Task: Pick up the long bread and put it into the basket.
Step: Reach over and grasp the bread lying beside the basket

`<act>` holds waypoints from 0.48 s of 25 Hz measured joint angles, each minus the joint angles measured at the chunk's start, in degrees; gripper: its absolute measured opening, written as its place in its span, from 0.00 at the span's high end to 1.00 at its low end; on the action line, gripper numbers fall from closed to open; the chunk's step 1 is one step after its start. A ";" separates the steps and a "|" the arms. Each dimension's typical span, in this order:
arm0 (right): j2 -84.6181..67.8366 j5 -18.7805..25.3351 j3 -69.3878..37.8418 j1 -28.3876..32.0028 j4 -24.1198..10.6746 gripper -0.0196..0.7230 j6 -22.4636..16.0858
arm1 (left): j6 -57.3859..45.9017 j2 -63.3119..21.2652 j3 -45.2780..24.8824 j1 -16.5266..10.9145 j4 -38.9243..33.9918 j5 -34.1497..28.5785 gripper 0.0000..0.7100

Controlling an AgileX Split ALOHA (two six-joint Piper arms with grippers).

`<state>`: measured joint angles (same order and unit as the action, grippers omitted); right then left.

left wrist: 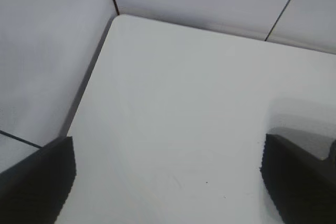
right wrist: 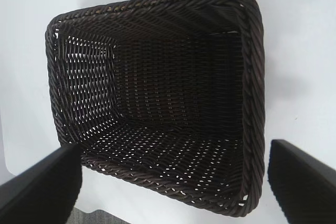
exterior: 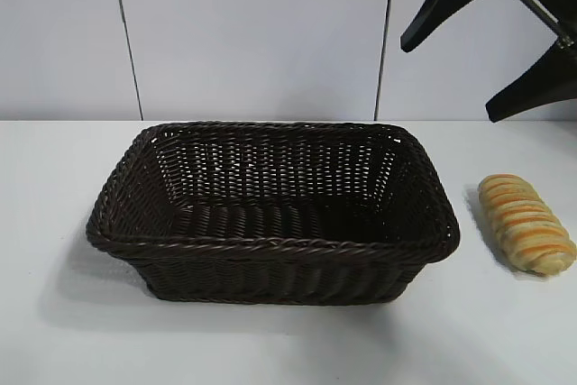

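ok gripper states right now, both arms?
Left gripper: open, holding nothing.
Right gripper: open, holding nothing, above the basket.

The basket is dark brown, woven wicker with a braided rim and small pale gaps in the weave; the long bread is golden yellow, with crosswise stripes of pale cream and orange-brown. The table is plain white; the wall is pale grey-white with thin dark lines; the right gripper has black fingers.
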<state>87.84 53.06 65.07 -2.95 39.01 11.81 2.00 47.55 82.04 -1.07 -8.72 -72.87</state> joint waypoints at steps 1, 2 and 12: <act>0.00 0.00 0.00 0.00 0.00 0.08 0.00 | -0.45 -2.70 -1.66 0.08 -0.98 -0.15 0.02; 0.00 0.00 0.00 0.00 0.00 0.08 0.00 | -0.75 -5.34 -2.97 0.07 -1.34 -0.15 0.02; 0.00 -0.05 0.00 0.00 0.00 0.08 0.24 | -1.31 -27.50 -18.48 0.07 -0.03 -0.01 0.02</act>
<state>87.84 53.01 65.07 -2.95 39.01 12.05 0.69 20.04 63.56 -1.00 -8.74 -72.88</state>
